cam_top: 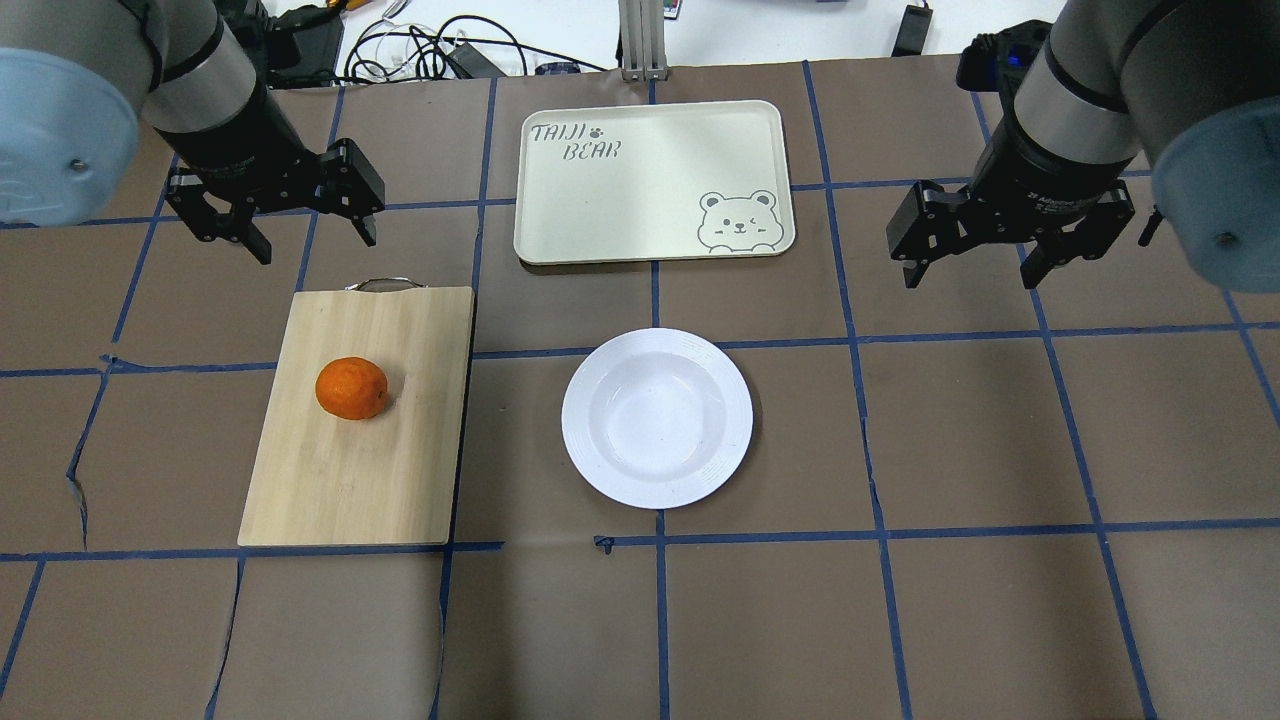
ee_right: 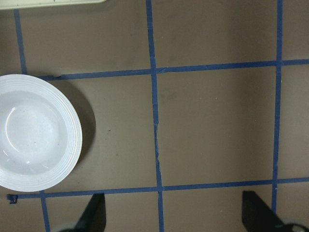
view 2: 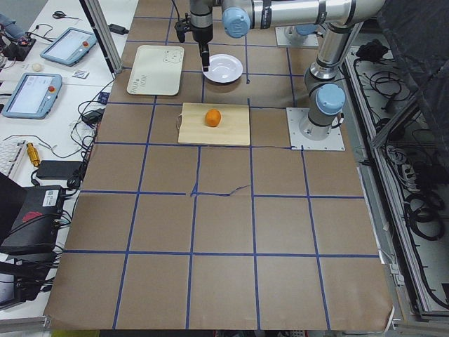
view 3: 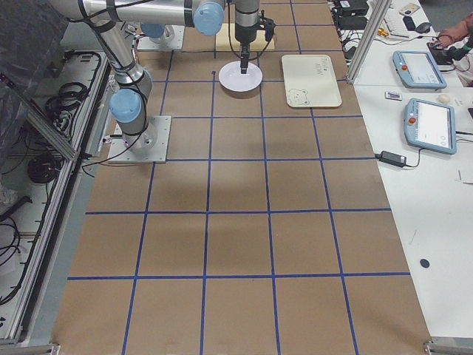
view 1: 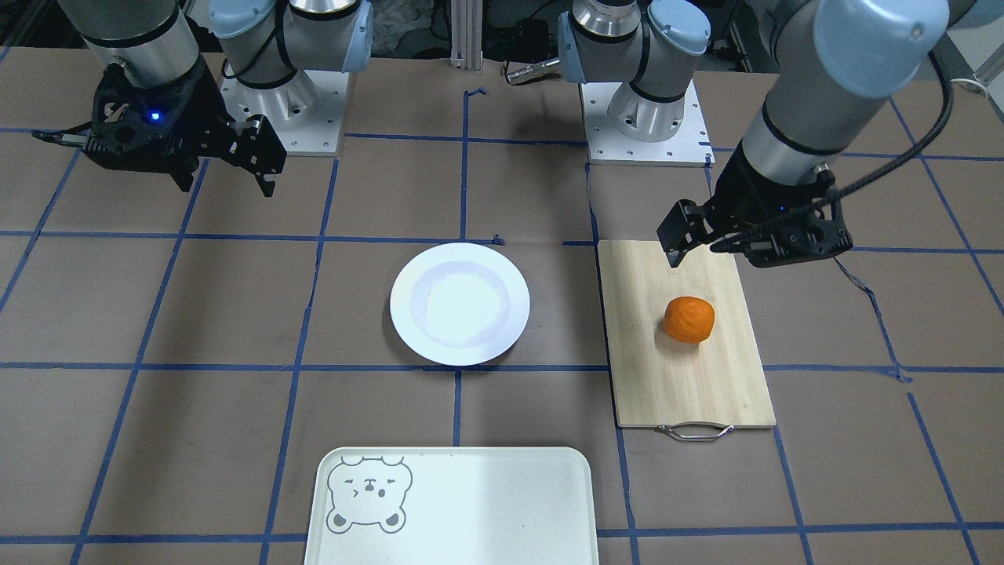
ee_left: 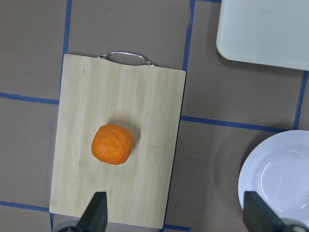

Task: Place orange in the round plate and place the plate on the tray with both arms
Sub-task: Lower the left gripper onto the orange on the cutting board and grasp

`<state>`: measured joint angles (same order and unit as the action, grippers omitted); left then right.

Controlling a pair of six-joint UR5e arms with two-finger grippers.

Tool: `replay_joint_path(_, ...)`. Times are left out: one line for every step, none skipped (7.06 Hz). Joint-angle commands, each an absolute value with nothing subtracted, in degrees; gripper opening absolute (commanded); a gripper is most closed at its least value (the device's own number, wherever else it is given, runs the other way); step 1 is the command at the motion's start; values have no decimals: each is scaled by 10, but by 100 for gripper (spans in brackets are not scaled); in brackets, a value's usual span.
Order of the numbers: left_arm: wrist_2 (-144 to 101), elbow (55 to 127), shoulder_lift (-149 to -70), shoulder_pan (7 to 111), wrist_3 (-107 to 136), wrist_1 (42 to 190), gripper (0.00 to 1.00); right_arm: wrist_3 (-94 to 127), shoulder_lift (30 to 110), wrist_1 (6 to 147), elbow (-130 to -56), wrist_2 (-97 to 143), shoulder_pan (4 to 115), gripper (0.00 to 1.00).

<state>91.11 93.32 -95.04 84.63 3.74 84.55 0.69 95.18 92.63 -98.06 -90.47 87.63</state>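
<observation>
The orange (cam_top: 351, 388) lies on the bamboo cutting board (cam_top: 350, 480), on my left side. Empty, the white round plate (cam_top: 656, 417) sits at the table's middle. Beyond it lies the cream tray (cam_top: 630, 190) with its bear face. My left gripper (cam_top: 315, 240) hangs open above the board, nothing between its fingers; its wrist view shows the orange (ee_left: 112, 144) and part of the plate (ee_left: 280, 179). Out to the plate's right my right gripper (cam_top: 968, 275) hovers open, also holding nothing.
The board's metal handle (cam_top: 382, 284) points toward the tray side. Blue tape lines grid the brown table. Both arm bases (view 1: 645, 118) stand at the robot's edge. Cables (cam_top: 440, 50) lie beyond the far edge, and desks with tablets (view 3: 425, 122) flank it.
</observation>
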Motion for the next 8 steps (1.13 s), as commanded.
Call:
replay_joint_path(929,1027,-980,818,-12,760,100,6,953,925,-981,-919,876,100)
replay_joint_path(941,1057,-998,815,-71,752,100,6,953,925,-980,-918,876,100)
replay_joint_path(988,1070,-1016,815,-88,734,100,7,953,925,-979,-916,876,100)
replay_joint_path(988,1085,-1034,814,-90,696,100,7,954,925,-979,-913,876,100)
replay_joint_path(985,1094,-1051,814,-93,660,100,8,953,925,-979,-911,877,100)
replay_joint_path(986,1097,-1067,811,-111,658,98,7,953,925,-980,-910,877,100)
replay_joint_path(987,1098,-1078,811,-120,656,96,8,953,925,-980,-910,877,100)
replay_joint_path(986,1098,-1086,811,-120,654,78,8,953,925,-980,-911,877,100)
